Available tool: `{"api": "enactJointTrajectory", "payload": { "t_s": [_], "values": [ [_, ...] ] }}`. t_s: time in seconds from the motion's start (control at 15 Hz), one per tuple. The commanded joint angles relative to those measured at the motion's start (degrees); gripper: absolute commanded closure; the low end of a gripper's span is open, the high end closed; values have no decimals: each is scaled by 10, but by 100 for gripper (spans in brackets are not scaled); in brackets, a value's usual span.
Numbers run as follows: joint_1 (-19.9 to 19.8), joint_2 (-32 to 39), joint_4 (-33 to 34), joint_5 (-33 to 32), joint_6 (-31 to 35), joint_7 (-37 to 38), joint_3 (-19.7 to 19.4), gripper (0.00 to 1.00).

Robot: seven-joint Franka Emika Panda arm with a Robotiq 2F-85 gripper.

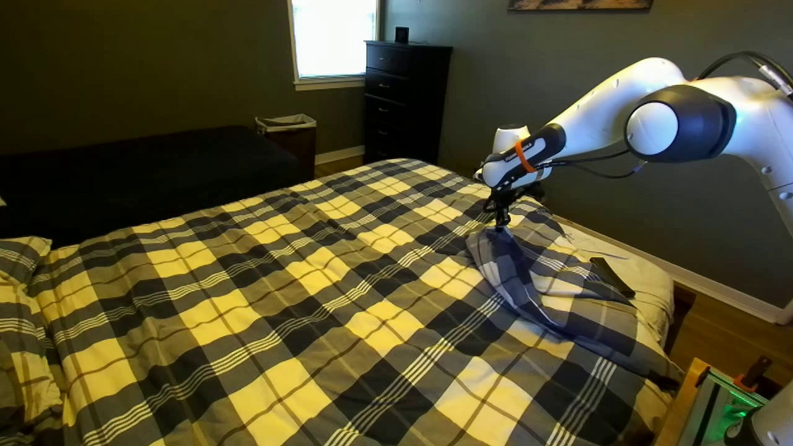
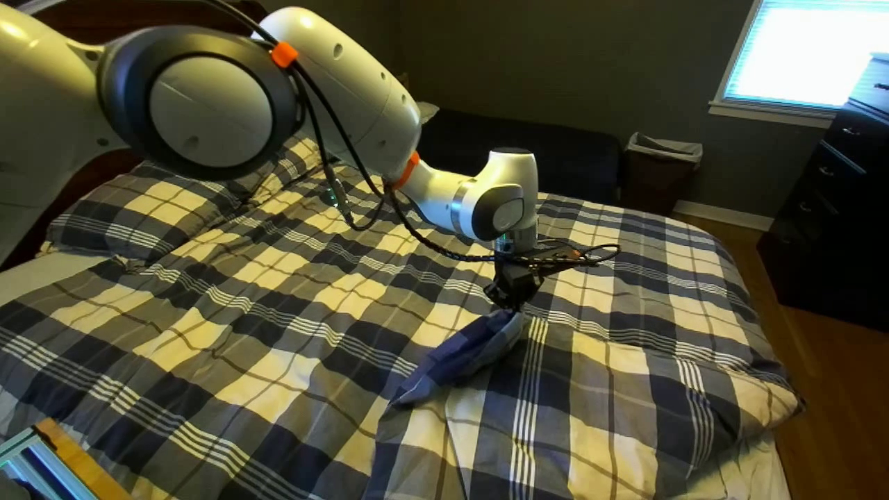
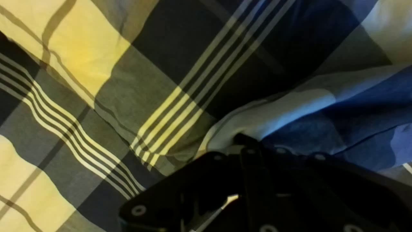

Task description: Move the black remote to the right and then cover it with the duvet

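The plaid duvet (image 1: 347,272) covers most of the bed and shows in both exterior views (image 2: 292,375). My gripper (image 1: 502,224) is shut on a fold of the duvet and holds it pulled up near the bed's near side; the grip also shows in an exterior view (image 2: 512,305). In the wrist view the fingertips (image 3: 246,141) are closed together on the pale and blue-lit duvet fold (image 3: 283,112). The black remote (image 1: 612,277) lies on the pale sheet beside the turned-back duvet edge, to the right of the gripper. It does not show in the wrist view.
The pale mattress sheet (image 1: 650,279) is exposed along the bed's edge. Plaid pillows (image 2: 146,215) lie at the head. A dark dresser (image 1: 406,99), a bin (image 1: 288,145) and a dark low bed (image 1: 142,173) stand beyond. The arm's wood-edged base stand (image 1: 687,396) abuts the bed.
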Motion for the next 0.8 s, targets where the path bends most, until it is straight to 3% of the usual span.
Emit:
{"api": "enactJointTrajectory", "payload": {
  "t_s": [0.0,0.6,0.73],
  "values": [
    [-18,-13,-12,-12,3,3,13,97],
    [-31,-45,-54,-8,18,-6,19,99],
    [3,-49,-66,-50,58,82,-32,99]
  ]
}}
